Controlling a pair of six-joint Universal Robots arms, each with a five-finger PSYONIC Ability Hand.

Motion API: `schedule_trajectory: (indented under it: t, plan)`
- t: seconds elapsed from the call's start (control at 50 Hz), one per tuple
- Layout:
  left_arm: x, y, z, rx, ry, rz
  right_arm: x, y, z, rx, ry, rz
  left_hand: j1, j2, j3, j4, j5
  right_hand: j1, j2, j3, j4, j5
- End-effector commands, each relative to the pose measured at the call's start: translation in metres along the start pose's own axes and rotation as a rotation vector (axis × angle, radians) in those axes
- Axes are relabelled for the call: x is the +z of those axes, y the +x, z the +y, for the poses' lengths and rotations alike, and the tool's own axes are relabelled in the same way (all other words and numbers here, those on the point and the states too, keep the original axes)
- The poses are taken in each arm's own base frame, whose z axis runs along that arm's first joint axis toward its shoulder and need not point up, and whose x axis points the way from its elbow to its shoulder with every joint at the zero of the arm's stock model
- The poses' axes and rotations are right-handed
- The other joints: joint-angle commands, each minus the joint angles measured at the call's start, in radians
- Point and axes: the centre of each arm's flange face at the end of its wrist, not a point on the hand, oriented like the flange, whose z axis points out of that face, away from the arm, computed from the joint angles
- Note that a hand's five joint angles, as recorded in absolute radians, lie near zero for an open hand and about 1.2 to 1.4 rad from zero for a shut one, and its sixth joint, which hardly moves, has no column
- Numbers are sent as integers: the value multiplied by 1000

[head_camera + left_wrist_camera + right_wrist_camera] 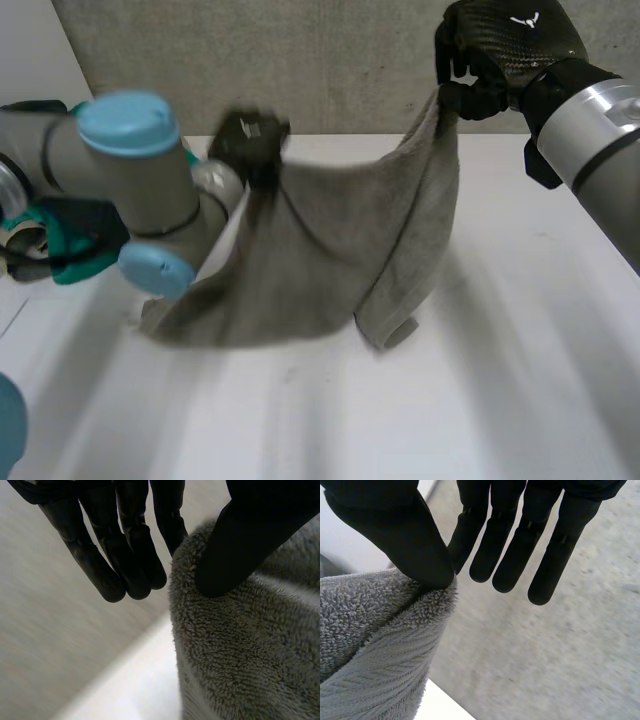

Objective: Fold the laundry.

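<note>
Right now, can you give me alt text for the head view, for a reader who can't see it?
A grey terry towel hangs spread between the robot's two black hands, its lower edge crumpled on the white table. The right hand pinches one top corner high up; the left hand grips the other top corner lower down.

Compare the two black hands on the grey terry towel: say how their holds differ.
The left black hand holds lower in the head view; the right black hand holds higher. The left thumb presses the grey terry towel inside its edge; the right thumb sits on its very corner. Both pinch the towel by the thumb with other fingers straight; its lower edge rests on the white table.
</note>
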Motion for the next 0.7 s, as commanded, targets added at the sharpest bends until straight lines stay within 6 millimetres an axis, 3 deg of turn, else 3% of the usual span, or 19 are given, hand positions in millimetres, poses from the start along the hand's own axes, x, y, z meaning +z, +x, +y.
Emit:
schedule_trajectory:
  t: [0.02,0.06,0.1,0.14,0.18,0.26,0.34,0.42,0.5,0.54,0.58,0.64,0.7]
  plan:
    - [4,-44,-116,24,450,-226,38,36,2,-80,68,193,225,204,213,205,243,263,218,210,203,232]
    - [-4,-54,-143,31,539,-268,46,46,-8,-94,115,247,225,204,213,205,243,263,218,210,203,232]
    - [-11,-58,-156,41,573,-287,49,52,-15,-99,143,270,225,204,213,205,243,263,218,210,203,232]
    - [-20,-62,-162,62,570,-302,51,55,-21,-95,165,273,225,204,213,205,243,263,218,210,203,232]
    - [-25,-60,-153,79,527,-299,50,55,-21,-88,167,267,225,204,213,205,243,263,218,210,203,232]
    - [-44,-49,-119,111,392,-274,41,49,-12,-73,124,238,225,204,213,205,243,263,218,210,203,232]
    - [-72,-31,-77,130,250,-217,22,44,10,-70,40,211,225,204,213,205,243,263,218,210,203,232]
    - [-95,-10,-28,135,131,-140,-2,39,49,-72,-98,175,225,204,213,205,243,263,218,210,203,232]
    - [-112,19,35,136,-20,-26,-35,21,108,-77,-280,74,225,204,213,205,243,263,218,210,203,232]
    - [-115,25,51,131,-65,2,-44,16,127,-88,-325,40,219,199,208,199,238,263,218,210,203,232]
    - [-116,30,69,128,-123,22,-51,13,150,-113,-363,15,79,59,68,59,98,263,218,210,203,232]
    - [-115,32,79,130,-165,30,-54,11,166,-135,-391,7,-85,-106,-97,-106,-67,263,218,210,203,232]
    - [-113,28,83,118,-207,29,-59,10,180,-152,-438,5,-393,-414,-405,-414,-375,263,218,210,203,232]
